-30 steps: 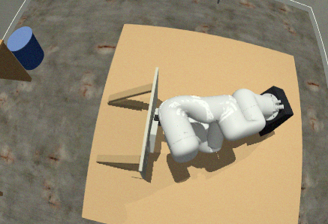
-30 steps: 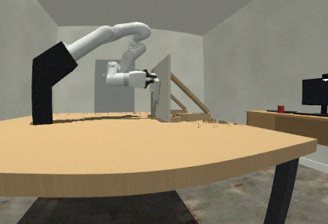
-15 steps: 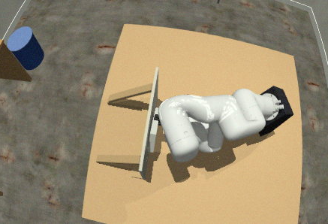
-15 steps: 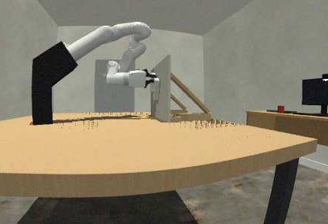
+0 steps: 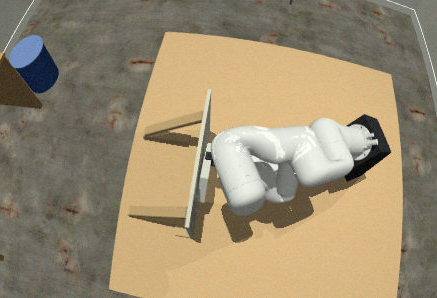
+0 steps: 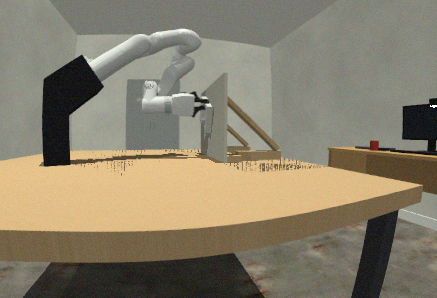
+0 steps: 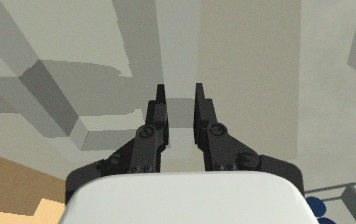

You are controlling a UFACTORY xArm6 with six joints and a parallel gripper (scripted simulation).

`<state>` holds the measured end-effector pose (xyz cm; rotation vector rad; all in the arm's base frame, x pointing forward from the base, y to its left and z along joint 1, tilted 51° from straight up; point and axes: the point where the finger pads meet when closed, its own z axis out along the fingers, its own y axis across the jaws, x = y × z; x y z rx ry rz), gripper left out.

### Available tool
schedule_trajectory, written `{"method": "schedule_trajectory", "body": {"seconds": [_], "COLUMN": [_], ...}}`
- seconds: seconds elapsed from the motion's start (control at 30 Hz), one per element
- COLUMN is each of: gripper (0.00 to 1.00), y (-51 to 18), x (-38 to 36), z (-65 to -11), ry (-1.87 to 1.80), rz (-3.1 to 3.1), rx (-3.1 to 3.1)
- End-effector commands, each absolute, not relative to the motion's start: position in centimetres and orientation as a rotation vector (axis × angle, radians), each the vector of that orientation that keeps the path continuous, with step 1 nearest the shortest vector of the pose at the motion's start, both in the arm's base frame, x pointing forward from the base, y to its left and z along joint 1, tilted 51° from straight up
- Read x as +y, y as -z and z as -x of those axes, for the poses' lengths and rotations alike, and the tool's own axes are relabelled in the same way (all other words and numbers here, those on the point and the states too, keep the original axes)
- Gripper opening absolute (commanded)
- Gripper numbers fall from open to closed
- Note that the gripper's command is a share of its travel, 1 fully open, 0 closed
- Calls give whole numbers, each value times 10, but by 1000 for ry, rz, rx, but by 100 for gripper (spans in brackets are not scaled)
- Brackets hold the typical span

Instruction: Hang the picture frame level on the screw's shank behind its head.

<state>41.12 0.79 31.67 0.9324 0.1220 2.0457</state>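
Note:
A pale upright wall panel stands on the wooden table. My gripper is pressed close to the panel's face and is shut on a bar of the grey picture frame. The frame hangs down from the fingers, flat against the panel. The screw is hidden behind the frame and fingers in every view, so I cannot tell whether the frame rests on it.
Two slanted wooden braces prop the panel from behind. The arm's black base stands at the table's other side. A blue bin stands on the floor. A side desk carries a monitor and red cup.

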Motion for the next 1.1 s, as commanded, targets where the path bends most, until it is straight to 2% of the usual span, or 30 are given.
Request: {"method": "schedule_trajectory", "body": {"seconds": [0.0,1.07], "gripper": [0,0], "y": [-317,-318], "x": [8,8], "z": [-411,-410], "ry": [-2046,-2031], "rz": [-932,-927], "rx": [122,129]}}
